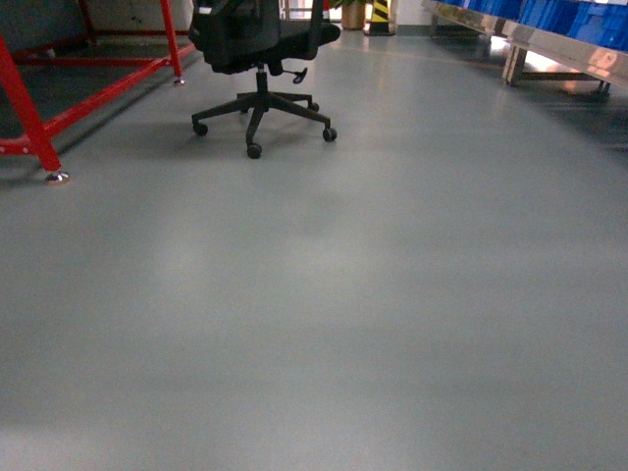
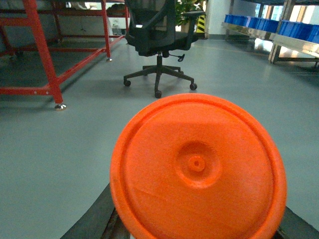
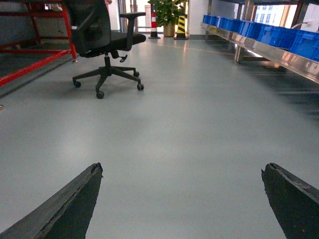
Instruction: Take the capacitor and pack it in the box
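In the left wrist view a round orange end face of the capacitor (image 2: 198,167) fills the lower middle of the frame. My left gripper (image 2: 197,221) is shut on it, and only the dark fingers (image 2: 94,221) show at either side below it. In the right wrist view my right gripper (image 3: 182,172) stands wide open over bare grey floor, with nothing between its fingers (image 3: 75,204). Neither gripper shows in the head view. The box is out of view in all three frames.
A black office chair (image 1: 260,44) on castors stands ahead at centre left. A red metal frame (image 1: 39,118) with a foot on the floor is at the left. A steel rack with blue bins (image 1: 559,29) runs along the right. Grey floor (image 1: 324,314) lies between.
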`<state>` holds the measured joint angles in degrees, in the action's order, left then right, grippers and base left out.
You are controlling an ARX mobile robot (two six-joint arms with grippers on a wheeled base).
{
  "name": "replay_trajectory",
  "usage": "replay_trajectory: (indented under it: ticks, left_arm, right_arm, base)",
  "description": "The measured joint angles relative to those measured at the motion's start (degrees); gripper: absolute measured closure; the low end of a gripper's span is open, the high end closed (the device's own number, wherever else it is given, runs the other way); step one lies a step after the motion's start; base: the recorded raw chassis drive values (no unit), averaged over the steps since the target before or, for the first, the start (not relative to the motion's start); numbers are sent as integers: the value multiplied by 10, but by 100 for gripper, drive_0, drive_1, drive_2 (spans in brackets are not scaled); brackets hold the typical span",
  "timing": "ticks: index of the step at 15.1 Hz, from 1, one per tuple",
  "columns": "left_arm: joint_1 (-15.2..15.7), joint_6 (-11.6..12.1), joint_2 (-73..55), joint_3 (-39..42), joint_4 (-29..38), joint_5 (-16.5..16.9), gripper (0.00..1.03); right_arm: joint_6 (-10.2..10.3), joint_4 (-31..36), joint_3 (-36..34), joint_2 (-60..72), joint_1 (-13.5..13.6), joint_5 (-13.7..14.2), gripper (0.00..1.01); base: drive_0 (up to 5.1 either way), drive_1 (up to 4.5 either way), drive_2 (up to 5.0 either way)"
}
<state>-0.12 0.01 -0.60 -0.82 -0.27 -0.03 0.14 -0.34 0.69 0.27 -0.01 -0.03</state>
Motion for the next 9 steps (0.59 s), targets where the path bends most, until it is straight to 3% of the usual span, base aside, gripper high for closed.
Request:
replay_trajectory:
  ticks: [9]
  left_arm:
    - [0,0,0,0,-1,0,59]
  right_arm:
    - [0,1,0,0,0,0,3]
  base:
    - [-501,244,244]
